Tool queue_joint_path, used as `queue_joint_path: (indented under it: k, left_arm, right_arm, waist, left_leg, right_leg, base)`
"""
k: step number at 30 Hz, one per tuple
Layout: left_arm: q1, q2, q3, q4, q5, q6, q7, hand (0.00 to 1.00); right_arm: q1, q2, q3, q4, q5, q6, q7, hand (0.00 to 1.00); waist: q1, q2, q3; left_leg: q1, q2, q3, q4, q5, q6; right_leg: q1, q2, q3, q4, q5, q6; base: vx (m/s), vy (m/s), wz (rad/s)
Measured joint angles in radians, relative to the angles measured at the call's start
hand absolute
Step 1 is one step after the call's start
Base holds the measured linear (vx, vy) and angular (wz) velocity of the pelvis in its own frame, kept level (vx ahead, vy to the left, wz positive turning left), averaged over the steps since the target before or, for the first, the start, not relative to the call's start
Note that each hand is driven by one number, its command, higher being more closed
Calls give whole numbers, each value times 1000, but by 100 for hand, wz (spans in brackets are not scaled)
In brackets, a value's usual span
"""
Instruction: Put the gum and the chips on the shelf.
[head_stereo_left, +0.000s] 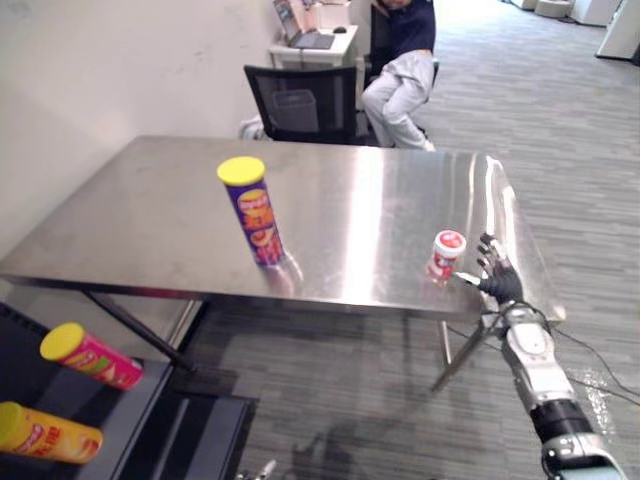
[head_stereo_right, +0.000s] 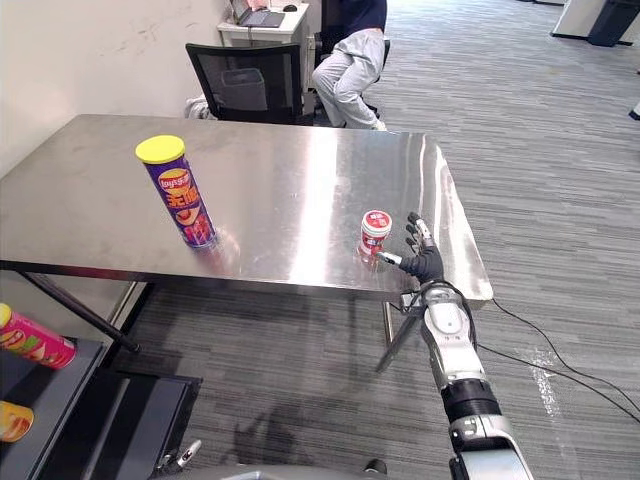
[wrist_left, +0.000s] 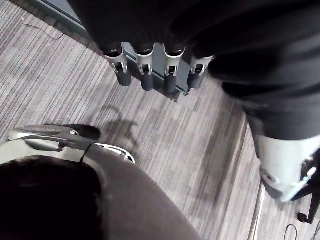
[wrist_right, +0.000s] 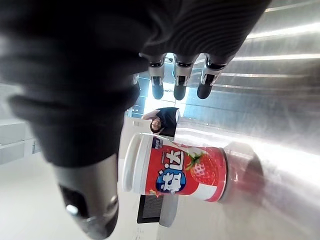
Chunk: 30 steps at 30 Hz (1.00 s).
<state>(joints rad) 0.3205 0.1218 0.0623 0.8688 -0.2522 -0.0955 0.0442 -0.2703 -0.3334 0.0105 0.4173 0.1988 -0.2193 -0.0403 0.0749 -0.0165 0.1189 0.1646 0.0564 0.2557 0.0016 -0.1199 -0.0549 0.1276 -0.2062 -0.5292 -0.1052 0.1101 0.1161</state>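
Right hand (head_stereo_right: 421, 256), fingers spread, sits just beside the gum jar (head_stereo_right: 375, 232) near the table's (head_stereo_right: 300, 150) front right corner, likely to grasp it. Chips can (head_stereo_right: 180, 192) stands upright along that edge; left hand (wrist_left: 148, 75) hangs relaxed.

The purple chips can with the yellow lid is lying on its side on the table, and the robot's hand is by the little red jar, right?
No: the purple chips can stands upright on the table, as the left eye view shows. The right hand is indeed by the little red jar.
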Motion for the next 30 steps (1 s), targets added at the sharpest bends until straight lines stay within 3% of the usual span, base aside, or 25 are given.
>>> queue_joint_path:
  k: [15, 30]
  left_arm:
    - [3, 1, -9, -11, 0, 11, 2, 0]
    - [4, 3, -30, -12, -4, 10, 18, 0]
  right_arm:
    - [-129, 0, 26, 120, 56, 48, -82, 0]
    - [-188, 0, 26, 149, 78, 43, -84, 0]
  waist:
    - [18, 4, 42]
    - [21, 16, 66]
  left_leg:
    - [1, -7, -25, -3, 11, 5]
    - [-3, -10, -32, -37, 35, 5]
  right_leg:
    - [16, -7, -22, 0, 0, 0]
    - [3, -8, -26, 6, 0, 0]
  base:
    - [1, 13, 5]
    - [-4, 3, 1]
